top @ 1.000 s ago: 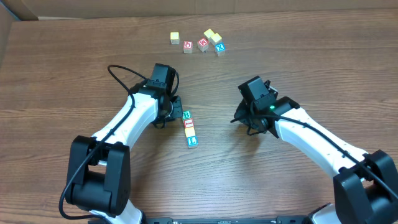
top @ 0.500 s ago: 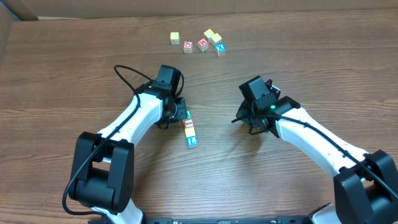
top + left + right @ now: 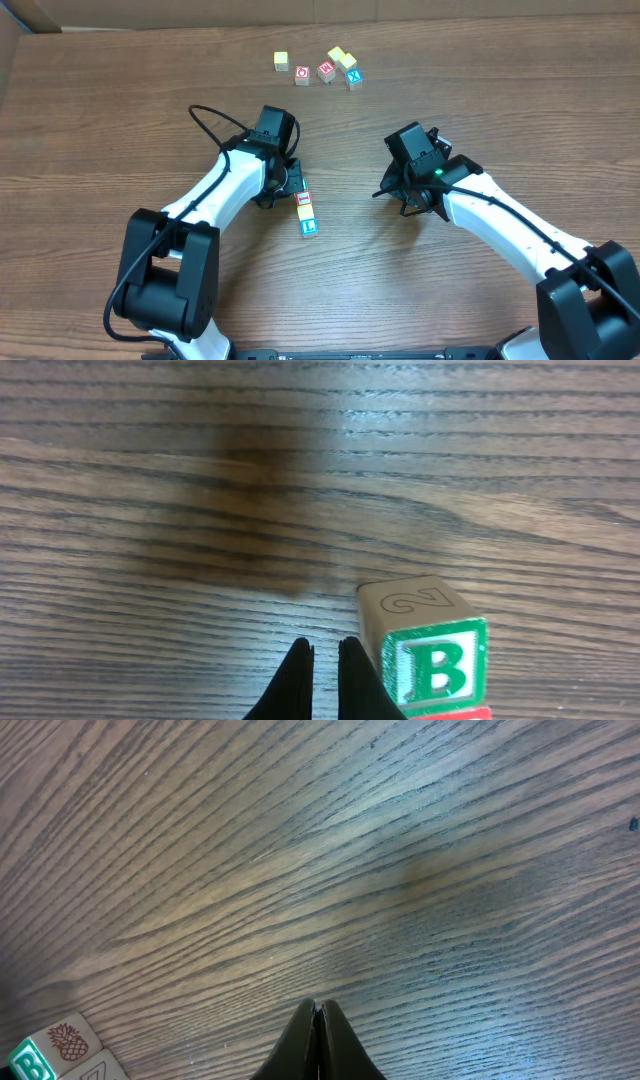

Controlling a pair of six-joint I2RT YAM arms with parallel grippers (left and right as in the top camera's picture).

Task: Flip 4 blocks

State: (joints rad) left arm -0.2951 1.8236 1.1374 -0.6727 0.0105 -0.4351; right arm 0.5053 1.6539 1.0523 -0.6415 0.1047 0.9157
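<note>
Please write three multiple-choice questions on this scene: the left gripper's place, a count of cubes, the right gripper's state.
1. Where is the left gripper? A. beside the pale wooden cube printed with a green B; B. on top of a cube; C. far from any cube.
2. How many small cubes form the far cluster? A. three; B. six; C. seven.
3. The right gripper is: A. wide open; B. shut on a cube; C. shut, empty.
Answers: 1 A, the wrist view shows it next to that cube; 2 B, six count overhead; 3 C, its jaws meet over bare brown wooden table.
</note>
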